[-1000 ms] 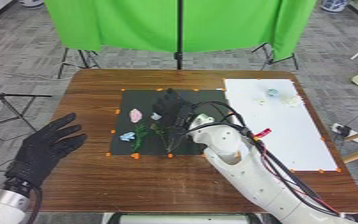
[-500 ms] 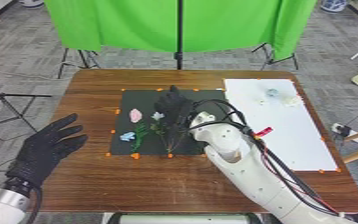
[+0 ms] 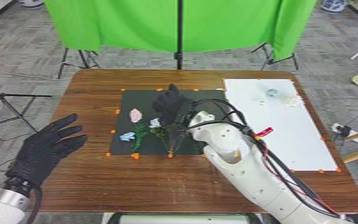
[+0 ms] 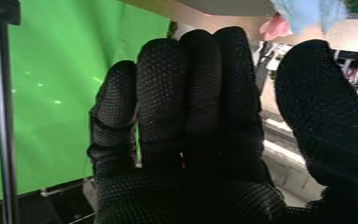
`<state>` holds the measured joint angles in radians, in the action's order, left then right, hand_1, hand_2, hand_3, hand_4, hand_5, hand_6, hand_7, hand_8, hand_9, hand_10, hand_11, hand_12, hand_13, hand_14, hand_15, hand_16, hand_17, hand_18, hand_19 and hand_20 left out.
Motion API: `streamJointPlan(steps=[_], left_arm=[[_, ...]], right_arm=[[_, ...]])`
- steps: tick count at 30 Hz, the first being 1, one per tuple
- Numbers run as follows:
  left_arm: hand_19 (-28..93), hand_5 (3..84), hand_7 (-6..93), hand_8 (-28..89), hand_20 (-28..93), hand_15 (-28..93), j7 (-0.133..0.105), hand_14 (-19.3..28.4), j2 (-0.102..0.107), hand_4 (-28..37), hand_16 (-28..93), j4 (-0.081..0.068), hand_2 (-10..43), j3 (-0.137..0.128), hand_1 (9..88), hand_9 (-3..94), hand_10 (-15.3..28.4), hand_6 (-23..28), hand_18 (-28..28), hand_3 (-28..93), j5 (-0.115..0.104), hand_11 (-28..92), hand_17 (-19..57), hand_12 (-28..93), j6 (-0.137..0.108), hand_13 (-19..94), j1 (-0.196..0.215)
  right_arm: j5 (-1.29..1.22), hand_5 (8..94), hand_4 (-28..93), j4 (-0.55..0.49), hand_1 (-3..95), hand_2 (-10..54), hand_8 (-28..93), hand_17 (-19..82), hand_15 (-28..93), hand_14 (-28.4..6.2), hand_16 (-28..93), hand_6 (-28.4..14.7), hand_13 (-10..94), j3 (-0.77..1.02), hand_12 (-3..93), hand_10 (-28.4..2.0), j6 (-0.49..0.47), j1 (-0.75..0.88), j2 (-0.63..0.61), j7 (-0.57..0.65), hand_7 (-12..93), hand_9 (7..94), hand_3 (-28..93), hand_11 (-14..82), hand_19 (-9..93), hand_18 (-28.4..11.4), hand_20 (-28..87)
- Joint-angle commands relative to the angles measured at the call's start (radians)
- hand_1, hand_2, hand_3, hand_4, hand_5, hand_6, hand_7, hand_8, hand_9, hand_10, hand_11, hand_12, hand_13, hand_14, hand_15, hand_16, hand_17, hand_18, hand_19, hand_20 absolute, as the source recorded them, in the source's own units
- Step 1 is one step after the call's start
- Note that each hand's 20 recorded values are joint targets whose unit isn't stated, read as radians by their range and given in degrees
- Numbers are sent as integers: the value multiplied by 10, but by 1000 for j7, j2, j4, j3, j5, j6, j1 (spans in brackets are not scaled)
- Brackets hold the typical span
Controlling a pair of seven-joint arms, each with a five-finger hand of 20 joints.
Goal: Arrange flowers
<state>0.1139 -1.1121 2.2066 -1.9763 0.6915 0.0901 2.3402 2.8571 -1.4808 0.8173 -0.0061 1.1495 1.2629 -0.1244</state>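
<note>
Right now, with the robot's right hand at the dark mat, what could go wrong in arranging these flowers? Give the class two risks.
First, the right hand is close beside the pale flower, so a sideways move might nudge or crush its bloom.

Second, the pink flower and blue flower lie near that one on the dark mat, so a wide grasp could disturb a neighbour too.

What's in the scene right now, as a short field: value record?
left hand: open, left of the black mat
right hand: open, fingers straight, over the mat
flowers on mat: pink flower, pale flower, blue flower
white sheet: right of the mat, pale items near its far edge
backdrop: green cloth beyond the table
</note>
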Motion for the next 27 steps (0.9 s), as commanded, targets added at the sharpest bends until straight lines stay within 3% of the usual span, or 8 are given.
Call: streamJointPlan(steps=[1,6,8,10,17,27], left_arm=[[537,338,247,-117,99,469,-3,158,-18,-261,-24,2,-1,-2,262,297,129,19,233,709,3,306,-74,136,-5,266,22],[537,338,248,-116,99,469,-14,158,-25,-261,-24,9,-1,-6,261,297,128,19,233,710,4,307,-74,136,-10,266,38],[537,338,248,-116,99,469,-20,158,-29,-261,-24,12,-1,-8,262,297,128,19,232,710,4,306,-74,136,-13,266,44],[537,338,249,-116,99,469,-27,157,-27,-260,-24,14,-1,-8,261,297,129,18,233,711,4,306,-74,135,-16,266,50],[537,338,248,-117,99,469,-27,157,-24,-261,-24,15,-1,-15,262,297,129,19,233,710,1,306,-74,135,-22,266,50],[536,338,248,-117,100,468,-22,158,-25,-261,-24,11,-1,-11,262,297,128,19,233,710,4,305,-74,135,-16,266,37]], right_arm=[[4,636,-283,6,256,-85,-238,215,688,-48,234,30,613,48,280,-79,14,-24,2,27,369,648,885,493,731,-168,452],[-68,569,-283,34,230,-40,-234,198,666,-57,210,15,530,105,255,-95,-21,-69,-85,162,358,574,898,464,723,-167,445],[-126,499,-282,65,227,-28,-232,179,635,-62,173,0,466,109,235,-98,47,-86,-152,187,357,521,911,453,693,-168,423],[-120,484,-282,66,233,-6,-234,176,613,-65,155,-4,449,142,229,-98,63,-70,-210,196,356,517,915,455,681,-167,407],[-131,490,-282,27,257,-45,-232,210,551,-62,137,-8,518,247,214,-99,60,50,-359,285,352,502,923,433,696,-163,379],[-131,496,-283,-2,274,-83,-232,229,482,-56,151,-11,575,334,210,-96,12,158,-403,301,354,517,907,431,708,-167,363]])
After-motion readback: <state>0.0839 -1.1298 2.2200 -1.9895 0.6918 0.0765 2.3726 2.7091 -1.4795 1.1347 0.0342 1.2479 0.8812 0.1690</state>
